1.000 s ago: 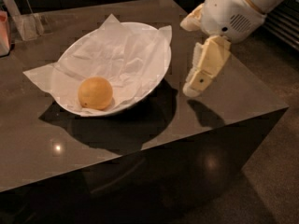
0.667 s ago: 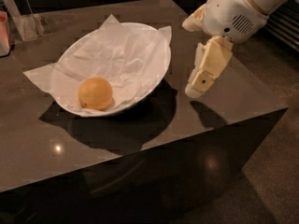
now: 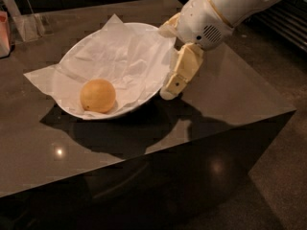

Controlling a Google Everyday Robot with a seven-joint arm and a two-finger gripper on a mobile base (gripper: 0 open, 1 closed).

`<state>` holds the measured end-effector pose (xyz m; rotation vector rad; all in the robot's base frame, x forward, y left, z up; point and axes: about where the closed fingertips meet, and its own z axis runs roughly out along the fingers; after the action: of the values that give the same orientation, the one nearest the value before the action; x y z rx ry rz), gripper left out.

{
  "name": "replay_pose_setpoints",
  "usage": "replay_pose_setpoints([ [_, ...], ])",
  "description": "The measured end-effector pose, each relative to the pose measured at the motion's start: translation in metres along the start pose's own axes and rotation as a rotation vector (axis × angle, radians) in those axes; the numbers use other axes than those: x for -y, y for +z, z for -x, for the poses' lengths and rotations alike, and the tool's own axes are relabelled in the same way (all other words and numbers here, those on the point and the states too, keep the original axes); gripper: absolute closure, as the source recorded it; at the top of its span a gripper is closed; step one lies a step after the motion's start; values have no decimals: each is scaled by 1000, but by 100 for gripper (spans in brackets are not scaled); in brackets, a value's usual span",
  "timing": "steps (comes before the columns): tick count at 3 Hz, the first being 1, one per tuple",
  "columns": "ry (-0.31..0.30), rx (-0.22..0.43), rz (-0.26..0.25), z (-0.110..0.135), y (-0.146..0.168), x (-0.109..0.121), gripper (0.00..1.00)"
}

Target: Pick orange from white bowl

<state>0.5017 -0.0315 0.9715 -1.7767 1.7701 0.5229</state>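
The orange (image 3: 98, 95) is a round yellow-orange fruit lying in the front left part of the white bowl (image 3: 125, 111). The bowl is wide and shallow, lined with crumpled white paper (image 3: 120, 56), and sits on a dark table. My gripper (image 3: 166, 62) is at the bowl's right rim, to the right of the orange and apart from it. It is open and empty. One cream finger (image 3: 180, 71) points down just outside the rim, with its tip well above the tabletop. The other finger (image 3: 168, 28) shows higher up at the rim.
A clear container (image 3: 29, 25) and a pinkish object (image 3: 4, 32) stand at the table's back left. The dark table (image 3: 230, 85) ends at a front edge and a right corner, with floor (image 3: 283, 171) beyond on the right.
My gripper has moved left, from beside the bowl over the table to right against the bowl's right rim. The orange and bowl have not moved.
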Motion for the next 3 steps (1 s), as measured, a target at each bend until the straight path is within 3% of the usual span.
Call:
replay_pose_setpoints([
  [1, -25, 59, 61, 21, 36, 16, 0],
  [3, -29, 59, 49, 26, 49, 16, 0],
])
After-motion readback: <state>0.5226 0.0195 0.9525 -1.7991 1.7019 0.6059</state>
